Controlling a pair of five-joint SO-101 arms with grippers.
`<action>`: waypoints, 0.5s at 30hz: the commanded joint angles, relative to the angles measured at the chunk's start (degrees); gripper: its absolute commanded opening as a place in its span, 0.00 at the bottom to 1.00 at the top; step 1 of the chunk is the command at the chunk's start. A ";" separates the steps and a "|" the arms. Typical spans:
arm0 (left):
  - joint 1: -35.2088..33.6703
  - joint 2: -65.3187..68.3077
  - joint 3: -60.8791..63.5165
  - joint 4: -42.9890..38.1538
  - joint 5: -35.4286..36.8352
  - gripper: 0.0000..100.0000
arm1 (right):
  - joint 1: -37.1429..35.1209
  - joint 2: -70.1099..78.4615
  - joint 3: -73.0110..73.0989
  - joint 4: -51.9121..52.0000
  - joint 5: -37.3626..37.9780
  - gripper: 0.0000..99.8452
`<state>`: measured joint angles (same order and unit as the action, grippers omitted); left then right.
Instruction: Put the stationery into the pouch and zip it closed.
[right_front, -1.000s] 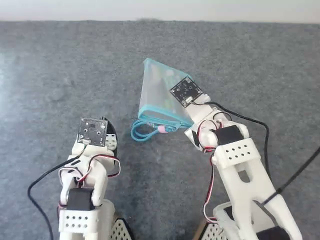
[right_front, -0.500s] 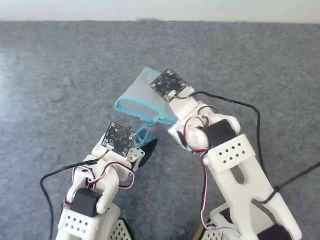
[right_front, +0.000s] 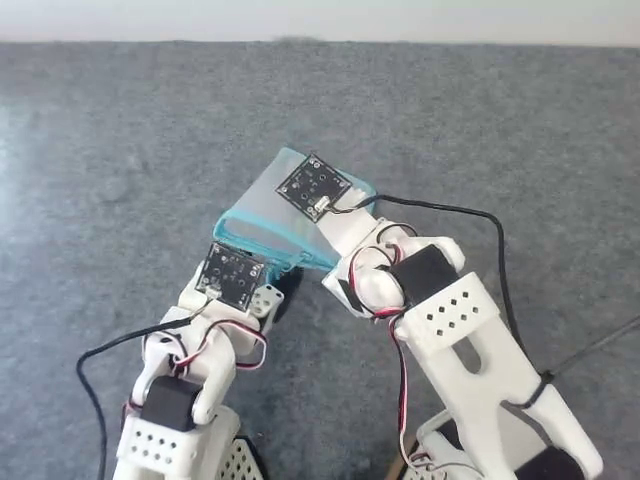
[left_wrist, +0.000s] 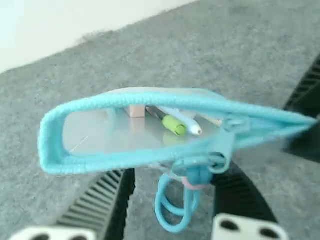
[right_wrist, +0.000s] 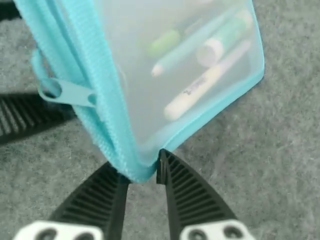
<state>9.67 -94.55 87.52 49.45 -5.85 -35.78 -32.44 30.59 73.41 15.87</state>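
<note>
Turquoise-zipped translucent plastic pouch: held up over the grey felt table, mouth gaping, pens and markers inside. We note the right gripper pinching its zip-end corner. Left gripper spread, one finger either side of the turquoise cord loop hanging from the zip pull.

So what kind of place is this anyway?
Likely a robotics test bench: a left arm and a right arm side by side, a grey felt-like mat under them, and a plain pale wall behind.
</note>
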 joint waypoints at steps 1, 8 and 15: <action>-0.70 -0.26 0.22 -3.34 -0.70 0.21 | -0.92 -1.80 -3.87 0.84 -0.88 0.01; 0.97 -0.53 0.57 -3.43 -0.70 0.11 | -0.92 -1.45 -3.43 0.66 -0.53 0.01; -2.64 -0.62 0.22 -3.43 -0.70 0.01 | 0.84 -1.19 -0.18 -1.45 0.97 0.01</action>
<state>9.67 -94.55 88.40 47.78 -6.11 -36.22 -32.44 30.51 72.70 15.87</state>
